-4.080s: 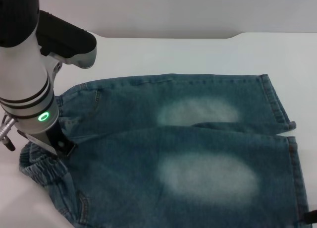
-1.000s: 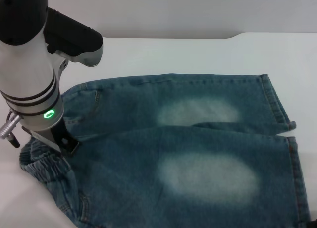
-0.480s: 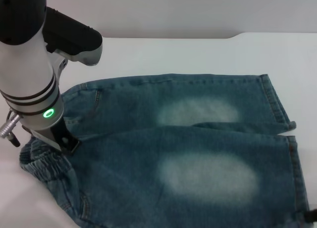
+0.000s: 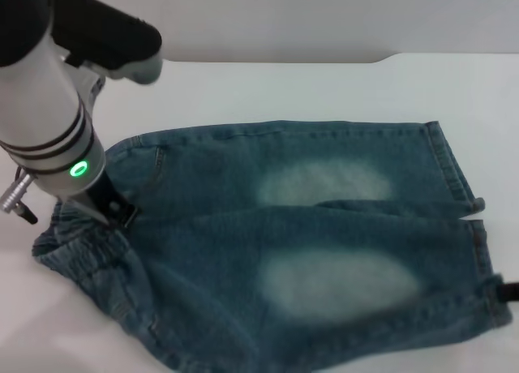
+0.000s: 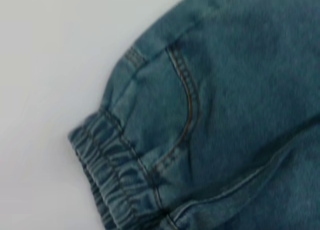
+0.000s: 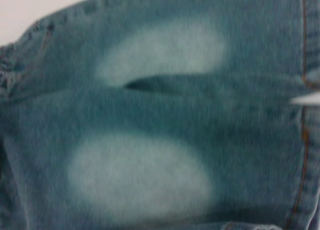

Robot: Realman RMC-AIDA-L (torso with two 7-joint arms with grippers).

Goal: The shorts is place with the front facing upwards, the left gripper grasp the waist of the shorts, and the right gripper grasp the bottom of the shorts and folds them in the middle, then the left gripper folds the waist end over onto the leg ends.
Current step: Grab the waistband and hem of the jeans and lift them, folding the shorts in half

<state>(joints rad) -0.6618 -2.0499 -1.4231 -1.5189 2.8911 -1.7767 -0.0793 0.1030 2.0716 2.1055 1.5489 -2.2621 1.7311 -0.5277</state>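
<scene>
The blue denim shorts (image 4: 324, 227) lie front up on the white table, a pale faded oval on each leg. My left gripper (image 4: 116, 211) is down on the ruched waist (image 4: 77, 243) at the left, shut on it, its fingers mostly hidden under the arm. The near side of the shorts is raised off the table. Only a black sliver of my right gripper (image 4: 508, 292) shows at the right edge, holding the near leg's hem (image 4: 484, 259), the bottom of the shorts. The left wrist view shows the waistband (image 5: 107, 175) and a pocket seam (image 5: 187, 100). The right wrist view shows both faded patches (image 6: 160, 52) and the hem (image 6: 303, 140).
The white table (image 4: 284, 89) runs bare behind and to the right of the shorts, ending at a pale back wall. The far leg's hem (image 4: 450, 166) lies flat on the table.
The left arm has shifted only slightly, still holding the waist. The near edge of the shorts has risen off the table, and the near hem corner has come up.
</scene>
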